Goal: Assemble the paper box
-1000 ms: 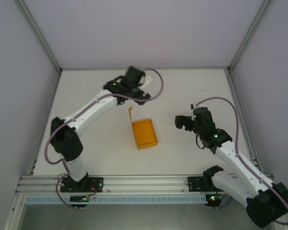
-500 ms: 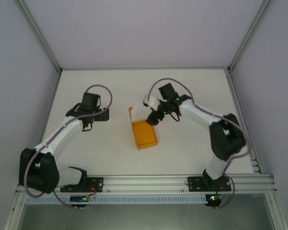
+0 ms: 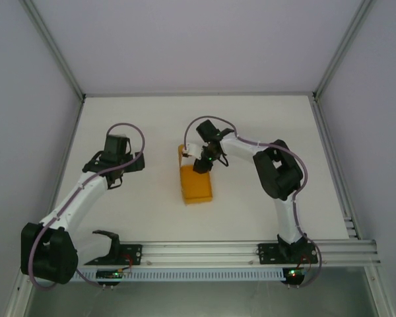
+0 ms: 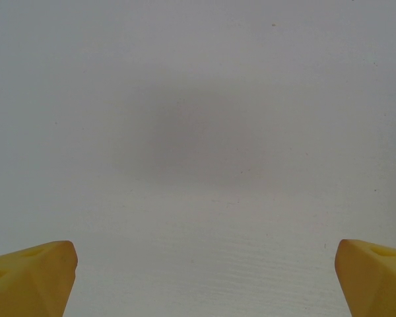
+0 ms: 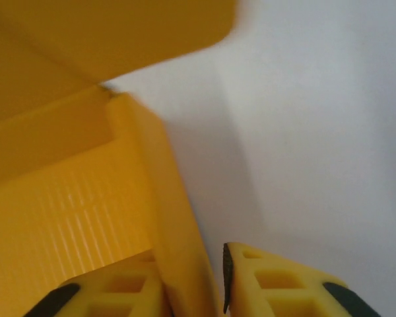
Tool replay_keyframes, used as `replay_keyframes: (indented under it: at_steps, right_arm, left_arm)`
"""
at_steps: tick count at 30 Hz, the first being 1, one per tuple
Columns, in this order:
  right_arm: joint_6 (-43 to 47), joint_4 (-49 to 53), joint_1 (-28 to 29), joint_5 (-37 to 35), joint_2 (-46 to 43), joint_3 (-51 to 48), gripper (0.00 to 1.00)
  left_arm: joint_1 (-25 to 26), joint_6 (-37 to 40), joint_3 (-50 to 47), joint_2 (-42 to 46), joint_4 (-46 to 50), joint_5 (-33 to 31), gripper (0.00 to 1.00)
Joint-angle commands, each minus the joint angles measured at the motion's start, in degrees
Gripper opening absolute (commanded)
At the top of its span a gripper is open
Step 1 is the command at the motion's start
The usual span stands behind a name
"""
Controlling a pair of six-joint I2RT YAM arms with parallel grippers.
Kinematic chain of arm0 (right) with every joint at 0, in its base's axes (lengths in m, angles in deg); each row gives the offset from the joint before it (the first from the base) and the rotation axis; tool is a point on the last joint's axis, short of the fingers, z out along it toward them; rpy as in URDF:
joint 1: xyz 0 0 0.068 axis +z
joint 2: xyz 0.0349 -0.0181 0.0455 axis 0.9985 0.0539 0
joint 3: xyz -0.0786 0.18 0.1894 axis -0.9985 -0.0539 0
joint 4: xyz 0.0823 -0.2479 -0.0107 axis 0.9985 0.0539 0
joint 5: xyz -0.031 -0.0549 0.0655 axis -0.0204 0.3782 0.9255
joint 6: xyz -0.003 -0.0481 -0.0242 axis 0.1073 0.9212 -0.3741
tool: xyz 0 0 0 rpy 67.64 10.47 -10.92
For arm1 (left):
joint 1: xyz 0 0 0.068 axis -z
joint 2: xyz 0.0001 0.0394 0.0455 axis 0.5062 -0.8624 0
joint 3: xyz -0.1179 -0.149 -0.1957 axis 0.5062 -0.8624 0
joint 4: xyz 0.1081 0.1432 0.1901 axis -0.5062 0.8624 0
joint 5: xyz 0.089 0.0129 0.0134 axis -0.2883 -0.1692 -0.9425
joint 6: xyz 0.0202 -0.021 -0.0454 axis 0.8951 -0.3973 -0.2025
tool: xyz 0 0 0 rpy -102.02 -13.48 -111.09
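Paper box (image 3: pixel 195 185): centre of the top view, walls up as an open tray, lid flap (image 5: pixel 119 33) raised along its left side
Done: base and sides look formed
Left: closing and tucking the lid, I judge
Right gripper (image 5: pixel 190 252): jaws narrow, astride a box wall near its upper-right corner; firm pinch cannot be told
Left gripper (image 4: pixel 204 249): wide open, holding nothing, over bare table (image 3: pixel 270 125)
Room: open table all round the box
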Motion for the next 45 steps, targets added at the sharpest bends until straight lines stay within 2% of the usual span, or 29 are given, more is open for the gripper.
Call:
replay_keyframes:
  at_steps: [1,5,9,11,13,17,19,21,28,35,38,40,45]
  right_arm:
    - [-8.2,-7.2,-0.2,-5.1,-2.6,-3.9,0.21]
    - [-20.0,-12.4,0.1,-13.0,-6.8,-10.0,0.15]
    - [-41.4,-10.2,1.7,-28.3,-10.8,-14.9,0.15]
    - [-52.2,-6.6,3.2,-33.5,-12.5,-16.5,0.16]
    - [-59.7,-2.5,5.1,-34.8,-13.8,-19.0,0.2]
    - [-72.4,6.7,7.2,-37.7,-14.2,-18.4,0.21]
    - [-77.0,8.7,8.1,-38.1,-14.8,-18.6,0.24]
    - [-79.2,6.9,9.5,-37.4,-16.2,-20.0,0.32]
    - [-81.8,4.1,12.0,-35.1,-18.0,-19.8,0.34]
    - [-81.8,4.1,11.4,-37.7,-18.4,-19.7,0.35]
    - [-81.0,3.4,10.6,-39.7,-18.7,-20.0,0.38]
    - [-79.3,1.0,10.0,-40.5,-19.0,-20.9,0.38]
    - [-74.6,-6.0,8.6,-38.3,-17.8,-22.3,0.32]
  left_arm:
    - [-0.4,-1.0,1.2,-0.9,-0.9,-0.4,0.99]
    - [-0.4,-1.6,1.7,-1.4,-0.7,-1.5,0.99]
    - [-0.3,-2.3,2.5,-1.2,-0.6,-2.2,1.0]
    - [-0.4,-2.4,2.8,-1.2,-0.7,-2.3,0.99]
    - [-0.3,-2.3,3.3,-1.5,-0.8,-2.2,0.99]
    - [-0.3,-2.3,4.2,-2.3,-0.6,-0.5,1.0]
    - [-0.3,-2.7,4.3,-2.5,-0.7,0.8,0.99]
    - [-0.3,-2.6,4.0,-2.4,-1.2,2.0,0.99]
    - [-0.3,-0.8,3.1,-1.3,-2.0,7.0,1.0]
    - [0.5,0.0,0.4,0.5,-5.6,20.5,1.0]
    - [2.0,-0.6,-0.2,0.2,-5.6,22.7,1.0]
    - [3.4,-1.2,-0.7,0.2,-5.3,21.6,1.0]
    - [5.9,-3.6,-2.4,-0.2,-7.3,22.7,1.0]
